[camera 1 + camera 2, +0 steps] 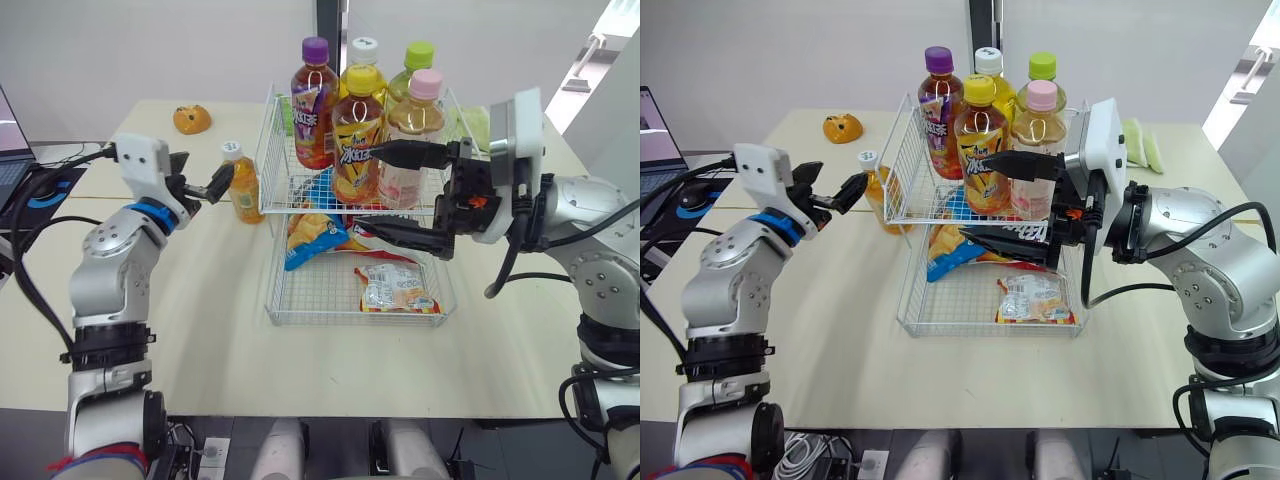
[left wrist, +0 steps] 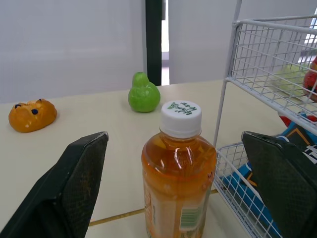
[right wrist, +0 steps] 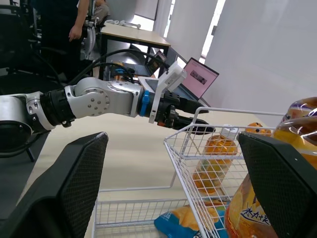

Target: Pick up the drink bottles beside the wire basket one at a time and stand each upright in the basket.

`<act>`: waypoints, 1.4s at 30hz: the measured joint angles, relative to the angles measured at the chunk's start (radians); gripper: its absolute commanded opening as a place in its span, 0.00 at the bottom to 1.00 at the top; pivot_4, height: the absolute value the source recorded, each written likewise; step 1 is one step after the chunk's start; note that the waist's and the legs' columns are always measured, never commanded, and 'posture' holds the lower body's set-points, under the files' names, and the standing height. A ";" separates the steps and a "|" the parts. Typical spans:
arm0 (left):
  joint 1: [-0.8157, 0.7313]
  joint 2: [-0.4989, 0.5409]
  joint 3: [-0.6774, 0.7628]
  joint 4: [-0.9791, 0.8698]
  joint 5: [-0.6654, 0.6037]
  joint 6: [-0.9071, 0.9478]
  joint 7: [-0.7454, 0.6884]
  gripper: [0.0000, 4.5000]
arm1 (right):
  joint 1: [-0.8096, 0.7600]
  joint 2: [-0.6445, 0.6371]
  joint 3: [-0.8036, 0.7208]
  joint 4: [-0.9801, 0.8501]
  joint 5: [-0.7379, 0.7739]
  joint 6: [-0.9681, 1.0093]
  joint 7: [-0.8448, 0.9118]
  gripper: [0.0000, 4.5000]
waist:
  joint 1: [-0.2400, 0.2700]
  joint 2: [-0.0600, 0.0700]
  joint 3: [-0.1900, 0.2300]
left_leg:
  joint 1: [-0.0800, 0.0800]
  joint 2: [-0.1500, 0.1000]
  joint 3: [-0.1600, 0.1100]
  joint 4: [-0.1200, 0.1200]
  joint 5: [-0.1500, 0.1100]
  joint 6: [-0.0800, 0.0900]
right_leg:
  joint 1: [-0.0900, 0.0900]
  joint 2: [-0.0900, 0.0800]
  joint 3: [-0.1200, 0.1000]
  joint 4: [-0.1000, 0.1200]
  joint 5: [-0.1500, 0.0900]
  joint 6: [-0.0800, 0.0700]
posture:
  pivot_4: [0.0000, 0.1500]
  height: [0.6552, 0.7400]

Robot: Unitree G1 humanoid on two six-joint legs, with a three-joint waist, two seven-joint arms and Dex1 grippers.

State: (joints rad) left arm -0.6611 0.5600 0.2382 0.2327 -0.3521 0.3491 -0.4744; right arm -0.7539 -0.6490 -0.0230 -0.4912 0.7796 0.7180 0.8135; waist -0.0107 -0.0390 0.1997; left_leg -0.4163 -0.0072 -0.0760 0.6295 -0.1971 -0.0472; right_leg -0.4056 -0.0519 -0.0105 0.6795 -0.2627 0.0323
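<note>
A small orange drink bottle with a white cap stands upright on the table just left of the wire basket. My left gripper is open right beside it, and in the left wrist view the bottle stands between and just beyond the two fingers. Several bottles stand upright in the basket's upper tier, among them a yellow-capped one and a pink-capped one. My right gripper is open in front of that tier, close to the yellow-capped bottle, holding nothing.
Snack packets lie in the basket's lower tier. An orange bun toy and a green pear toy sit on the table behind the bottle. A laptop is at the far left. A person stands far off.
</note>
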 measured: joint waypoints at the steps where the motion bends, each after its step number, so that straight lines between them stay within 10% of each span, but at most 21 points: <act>1: -0.026 -0.005 -0.009 0.045 0.014 -0.021 -0.003 0.99 | 0.002 -0.004 -0.005 -0.008 0.002 0.006 -0.009 1.00 | 0.001 0.000 0.000 | 0.000 0.000 0.000 0.000 0.000 0.000 | 0.000 0.000 0.000 0.000 0.000 0.000 | 1.00 1.00; 18: -0.321 -0.059 -0.069 0.615 0.155 -0.340 -0.065 0.99 | 0.030 -0.055 -0.059 -0.069 0.070 0.042 -0.071 1.00 | 0.000 0.000 0.000 | -0.001 -0.001 0.000 0.000 0.000 0.000 | 0.000 0.000 -0.001 0.000 0.000 0.000 | 1.00 1.00; 29: -0.365 -0.059 -0.072 0.718 0.163 -0.397 -0.097 0.30 | 0.030 -0.065 -0.073 -0.085 0.102 0.056 -0.095 1.00 | -0.008 0.000 0.000 | -0.001 -0.001 0.000 0.000 0.000 0.000 | 0.000 0.000 -0.001 0.000 0.000 0.000 | 1.00 1.00; 42: -0.279 0.080 0.013 0.594 0.030 -0.230 -0.296 0.30 | 0.037 -0.068 -0.071 -0.088 0.106 0.053 -0.097 1.00 | -0.033 -0.001 0.001 | -0.003 0.002 0.000 -0.001 0.000 0.000 | -0.003 0.002 0.000 0.000 0.000 0.000 | 1.00 1.00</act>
State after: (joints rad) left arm -0.9401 0.6404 0.2511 0.8268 -0.3221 0.1186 -0.7707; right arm -0.7168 -0.7174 -0.0938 -0.5796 0.8857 0.7715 0.7170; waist -0.0434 -0.0404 0.2007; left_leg -0.4192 -0.0055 -0.0765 0.6285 -0.1970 -0.0473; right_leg -0.4089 -0.0500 -0.0109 0.6800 -0.2628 0.0320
